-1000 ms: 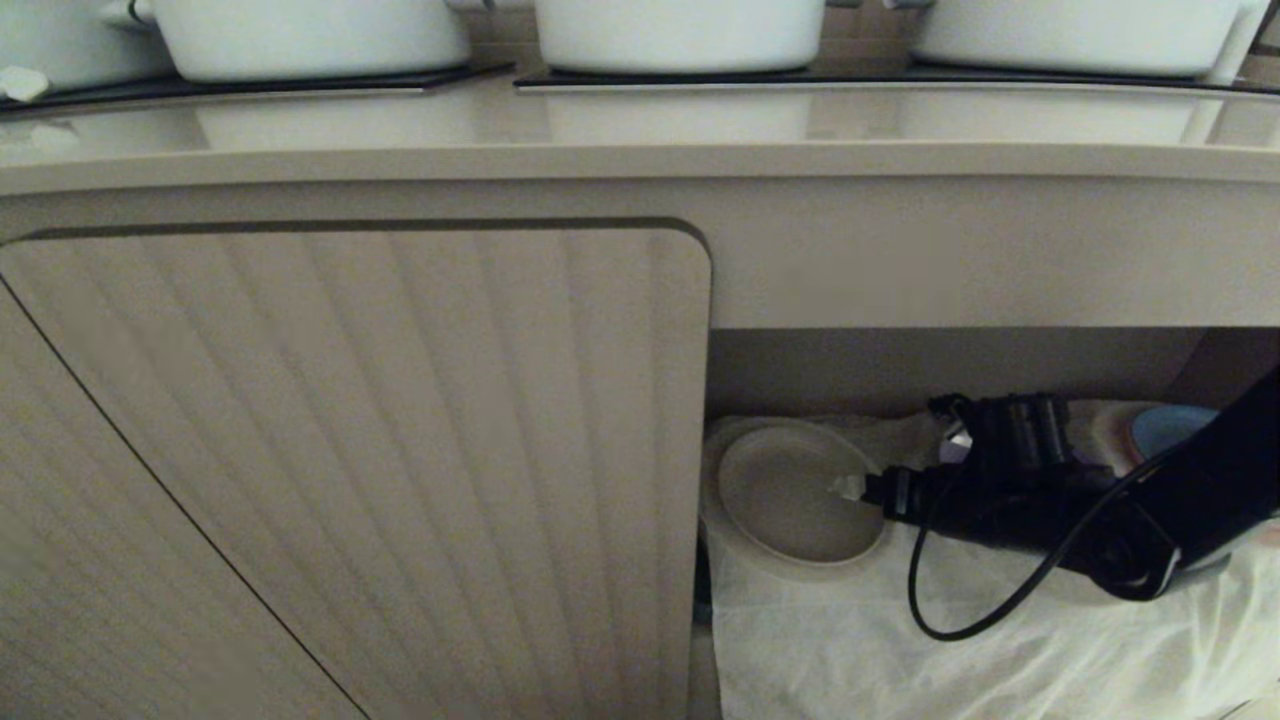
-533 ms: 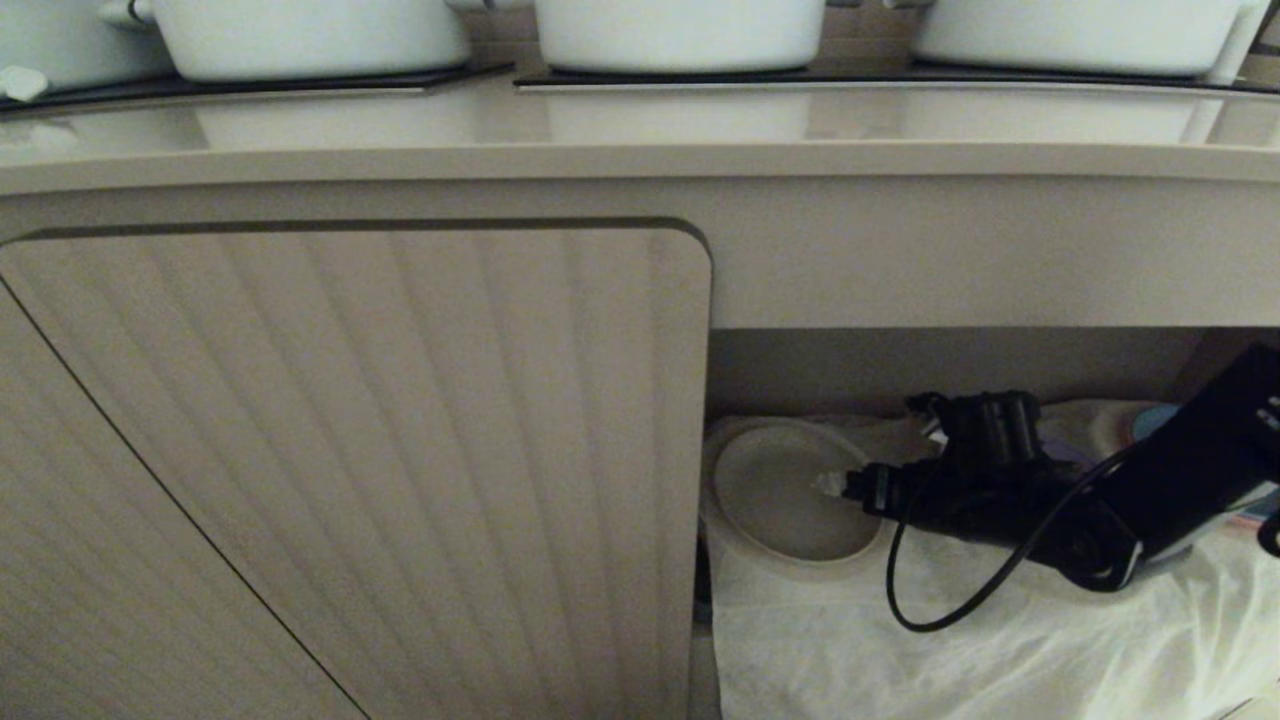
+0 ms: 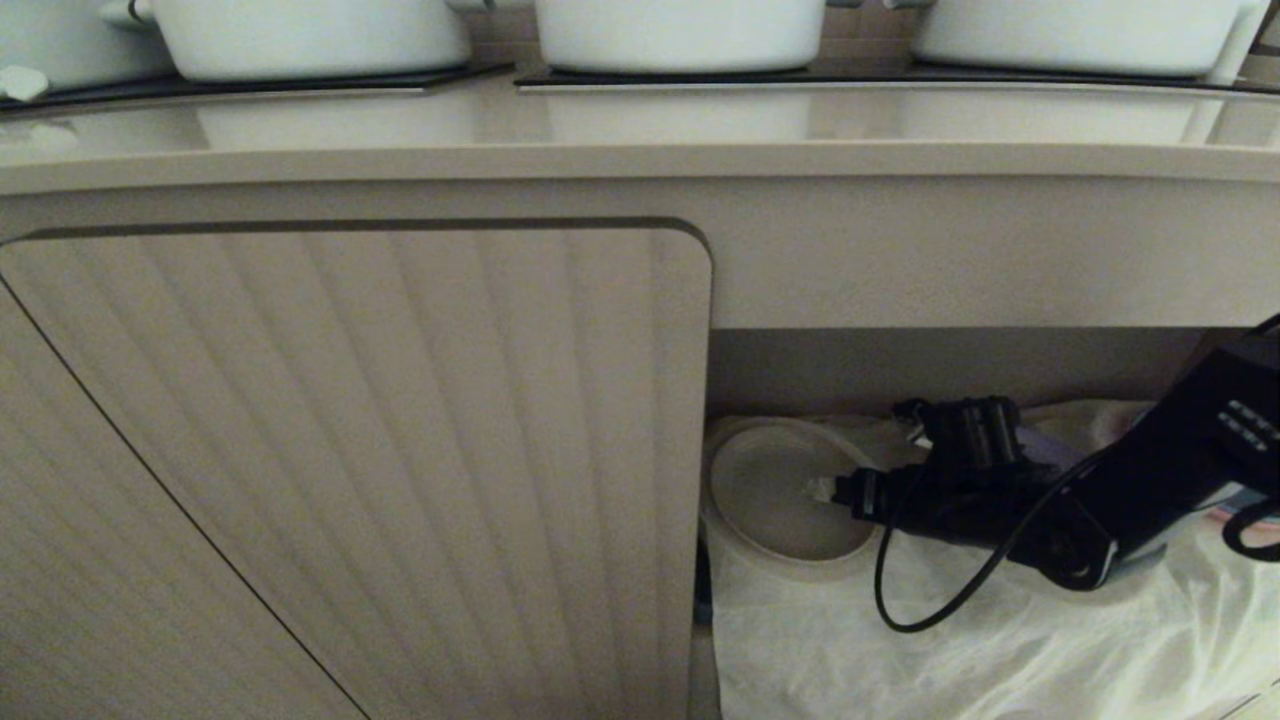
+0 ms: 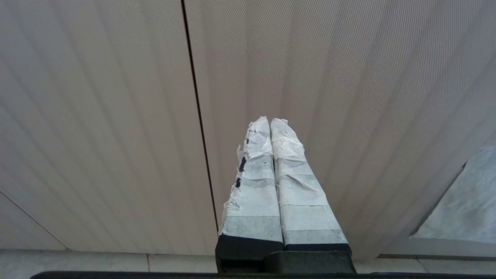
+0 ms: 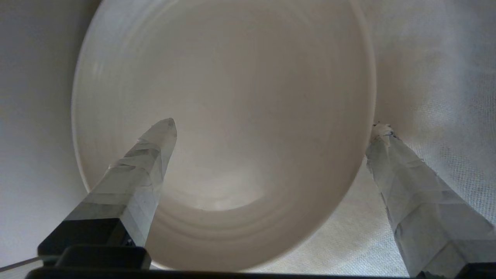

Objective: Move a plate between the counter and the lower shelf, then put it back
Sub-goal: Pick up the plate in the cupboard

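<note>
Head view shows the plate lying empty on the white cloth of the lower shelf, beside the ribbed door. The right tool is spread wide over it, one finger above its bowl, the other past its rim. The left tool is pressed together, facing the door.

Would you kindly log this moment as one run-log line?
right end effector: open, straddling rim of round matte cream-beige plate | plate: flat on white gauzy cloth of lower shelf | left end effector: shut, parked by ribbed door
</note>
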{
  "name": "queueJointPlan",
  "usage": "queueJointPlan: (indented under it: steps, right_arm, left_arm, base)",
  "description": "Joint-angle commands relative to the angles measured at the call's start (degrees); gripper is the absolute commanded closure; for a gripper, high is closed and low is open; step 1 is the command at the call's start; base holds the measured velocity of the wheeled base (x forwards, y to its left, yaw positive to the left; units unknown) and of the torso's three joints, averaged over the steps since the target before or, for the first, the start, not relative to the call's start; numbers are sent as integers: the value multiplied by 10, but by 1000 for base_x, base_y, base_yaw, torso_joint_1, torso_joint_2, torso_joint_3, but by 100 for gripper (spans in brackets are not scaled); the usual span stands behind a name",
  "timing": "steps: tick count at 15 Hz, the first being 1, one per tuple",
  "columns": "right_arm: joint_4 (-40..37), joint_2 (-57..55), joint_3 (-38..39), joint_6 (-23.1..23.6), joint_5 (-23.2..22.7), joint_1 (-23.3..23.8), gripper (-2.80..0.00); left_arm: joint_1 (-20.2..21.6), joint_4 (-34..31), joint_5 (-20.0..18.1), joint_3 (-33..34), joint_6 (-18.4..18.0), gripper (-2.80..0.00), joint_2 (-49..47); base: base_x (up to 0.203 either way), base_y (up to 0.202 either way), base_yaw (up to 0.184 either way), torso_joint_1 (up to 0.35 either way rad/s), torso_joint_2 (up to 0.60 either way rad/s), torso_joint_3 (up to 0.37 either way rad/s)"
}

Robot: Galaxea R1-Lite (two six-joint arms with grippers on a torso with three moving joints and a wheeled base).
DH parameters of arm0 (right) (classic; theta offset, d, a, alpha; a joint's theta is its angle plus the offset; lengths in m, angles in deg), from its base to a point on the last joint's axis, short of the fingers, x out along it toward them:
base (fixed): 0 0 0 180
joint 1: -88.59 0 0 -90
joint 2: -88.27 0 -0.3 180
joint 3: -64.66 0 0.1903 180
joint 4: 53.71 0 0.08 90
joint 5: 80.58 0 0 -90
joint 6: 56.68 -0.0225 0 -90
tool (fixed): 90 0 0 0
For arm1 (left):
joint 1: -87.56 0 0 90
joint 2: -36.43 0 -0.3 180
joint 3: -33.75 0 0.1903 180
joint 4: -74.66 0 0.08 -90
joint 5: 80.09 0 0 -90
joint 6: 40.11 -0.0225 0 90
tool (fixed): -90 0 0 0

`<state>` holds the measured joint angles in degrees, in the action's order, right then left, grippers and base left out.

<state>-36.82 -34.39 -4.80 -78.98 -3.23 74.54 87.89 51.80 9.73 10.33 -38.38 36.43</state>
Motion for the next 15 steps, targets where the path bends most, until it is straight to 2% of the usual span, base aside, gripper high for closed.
queueJointPlan:
  steps: [1,8,9,15]
  right_arm:
    - [1,-1,2,-1,0,0,-280]
    - [3,-10,2,0,3,0,-280]
    - [3,-10,4,0,3,0,0]
    - [3,-6,5,0,4,1,0]
  left_arm:
    - [0,0,0,0,0,0,0]
    - [0,0,0,0,0,0,0]
    - [0,0,0,0,0,0,0]
    - [0,0,0,0,0,0,0]
  base:
    - [0,0,0,0,0,0]
    - [0,0,0,0,0,0]
    - [0,0,0,0,0,0]
    - [0,0,0,0,0,0]
